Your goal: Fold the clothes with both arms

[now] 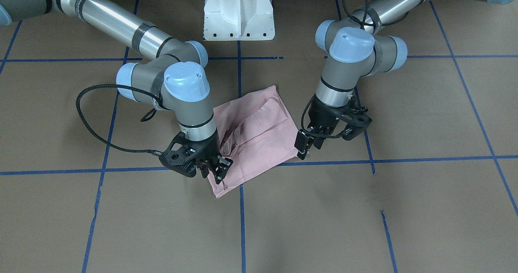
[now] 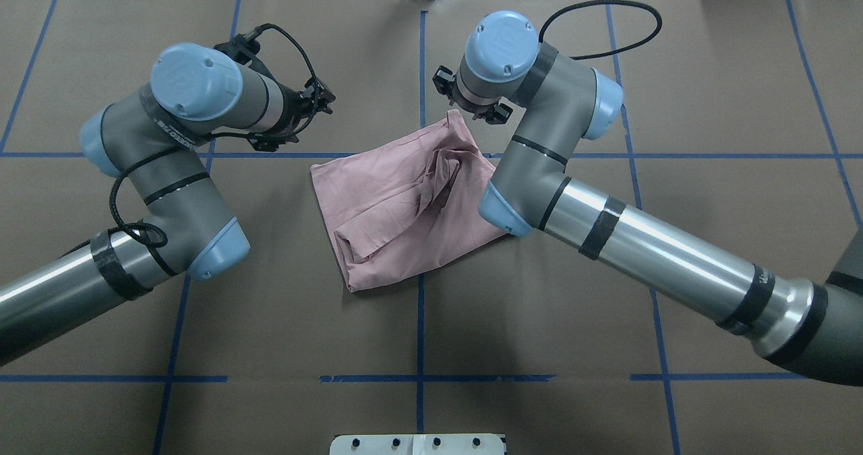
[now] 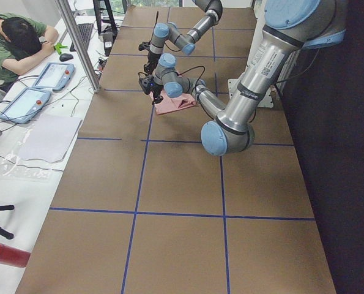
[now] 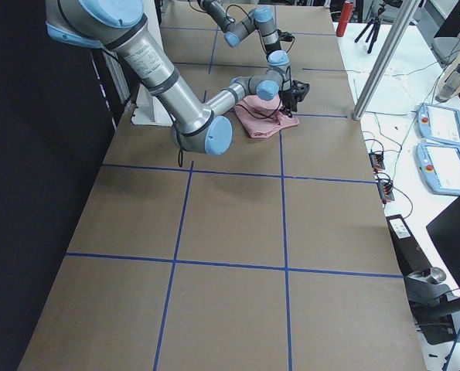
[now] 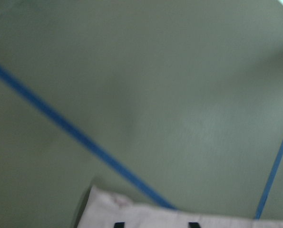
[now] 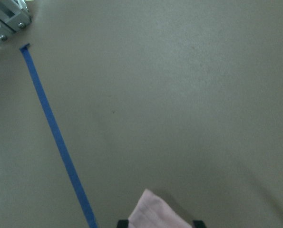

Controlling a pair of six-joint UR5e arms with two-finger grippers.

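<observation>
A pink garment (image 2: 391,212), loosely folded and creased, lies near the middle of a brown table (image 2: 674,192) marked with blue tape lines (image 2: 421,320). In the overhead view the left gripper (image 1: 306,145) sits at about 10 o'clock from the garment and the right gripper (image 1: 216,168) at about 1 o'clock, so both are on the side away from the robot's base. In the front-facing view each gripper is low over a corner of that far edge. The left one is just beside its corner. The right one overlaps its corner. Each wrist camera shows a pale cloth corner at the bottom of the frame between two dark fingertips (image 6: 123,222) that stand apart, so we read both sets of jaws as spread around cloth and not pinching it. We cannot tell whether the tips touch the fabric. We judge the step in hand to be the release of the cloth, with both arms placed at matching corners. The next move calls for both jaws to finish opening. Both arms would then back away and leave the garment lying where it is. The bunched ridge in the middle would stay as it lies.
</observation>
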